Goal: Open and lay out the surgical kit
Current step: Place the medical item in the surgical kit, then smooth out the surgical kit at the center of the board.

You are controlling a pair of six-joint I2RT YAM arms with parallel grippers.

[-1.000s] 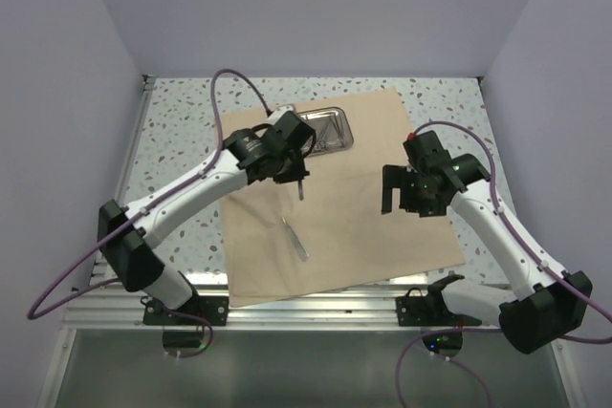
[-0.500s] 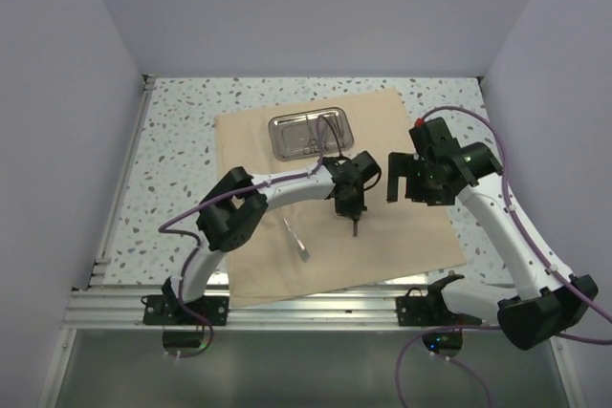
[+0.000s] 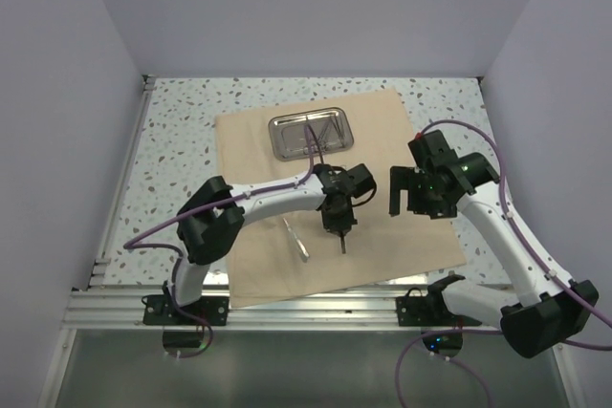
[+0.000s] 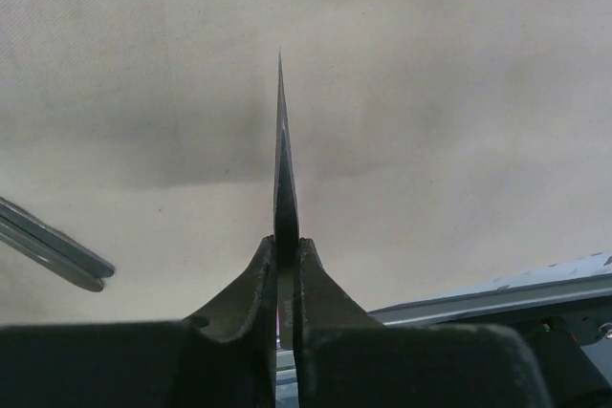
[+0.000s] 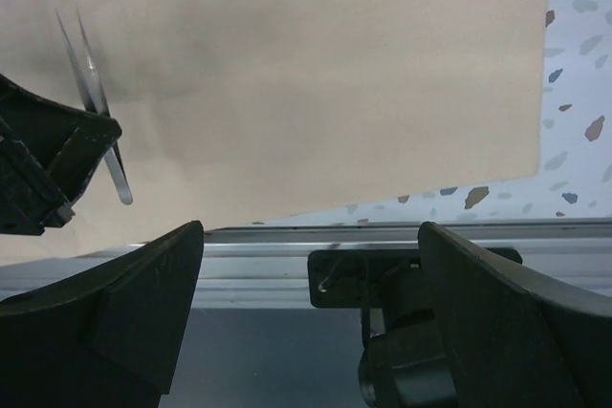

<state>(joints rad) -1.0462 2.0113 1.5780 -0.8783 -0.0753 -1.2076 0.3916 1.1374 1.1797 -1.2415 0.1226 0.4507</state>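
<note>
Surgical kit cloth (image 3: 382,231) lies spread flat under both grippers; steel tray (image 3: 273,137), beyond the jaws, holds thin silver instruments (image 3: 330,131).
Left gripper (image 4: 285,244) is clamped on a thin pointed instrument (image 4: 284,160), long axis level and crosswise to the jaws, tip toward the tray side. Tweezers (image 3: 297,239) lie flat just left of it. Right gripper (image 5: 311,228) has its jaws wide apart, empty.

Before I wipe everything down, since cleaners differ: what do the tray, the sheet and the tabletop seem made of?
Tray: likely stainless steel, polished; it mirrors the light.
Sheet: tan and matte, probably woven cloth, though paper is possible; a faint grain shows in the left wrist view.
Tabletop: white with coloured chips, terrazzo-like, perhaps a printed laminate.
</note>
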